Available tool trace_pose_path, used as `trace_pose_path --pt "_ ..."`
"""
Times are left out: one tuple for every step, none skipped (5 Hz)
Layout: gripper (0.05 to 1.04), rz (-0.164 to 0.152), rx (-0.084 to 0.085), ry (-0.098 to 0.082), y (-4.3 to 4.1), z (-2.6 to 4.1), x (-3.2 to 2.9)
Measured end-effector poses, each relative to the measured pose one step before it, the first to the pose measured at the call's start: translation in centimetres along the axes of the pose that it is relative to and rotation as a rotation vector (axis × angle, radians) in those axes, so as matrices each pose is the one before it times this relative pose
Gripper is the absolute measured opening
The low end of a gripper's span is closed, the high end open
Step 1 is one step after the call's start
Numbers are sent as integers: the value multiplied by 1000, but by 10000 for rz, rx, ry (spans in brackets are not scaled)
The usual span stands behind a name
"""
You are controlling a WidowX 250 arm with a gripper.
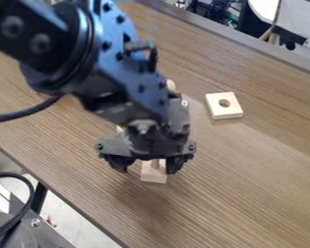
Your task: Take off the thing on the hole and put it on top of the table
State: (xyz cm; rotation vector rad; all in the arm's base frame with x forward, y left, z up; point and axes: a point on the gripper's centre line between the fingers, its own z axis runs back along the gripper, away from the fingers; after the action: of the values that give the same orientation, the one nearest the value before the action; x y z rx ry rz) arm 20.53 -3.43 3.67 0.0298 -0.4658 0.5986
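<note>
The gripper (147, 167) hangs low over the middle of the table (248, 193), its two fingers spread apart. Between and just below the fingertips is a small pale wooden block (153, 178). Something upright seems to stand on or in that block, mostly covered by the gripper, so I cannot tell its shape or whether it sits in a hole. A gap shows between the left finger and the block, while the right finger is close to the block's edge.
A square wooden block with a round hole (232, 111) lies to the gripper's upper right. A rounded wooden piece (171, 85) peeks out behind the arm. The table's near edge runs diagonally at lower left, beside black cables (31, 110).
</note>
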Motion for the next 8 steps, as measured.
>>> trace_pose_path --pt "989 17 -91 -232 36 -81 3" --pt "987 161 -301 -175 -11 -197 -127" --pt "938 119 -254 -160 54 -372 -324" --pt "655 -241 -103 31 -295 -433 -308" --pt "576 -152 -17 -36 -560 -117 -248" --pt "576 -58 146 -80 -95 -30 17" --pt "575 -45 198 -84 108 372 204" --pt "575 -195 89 -287 -159 856 852"
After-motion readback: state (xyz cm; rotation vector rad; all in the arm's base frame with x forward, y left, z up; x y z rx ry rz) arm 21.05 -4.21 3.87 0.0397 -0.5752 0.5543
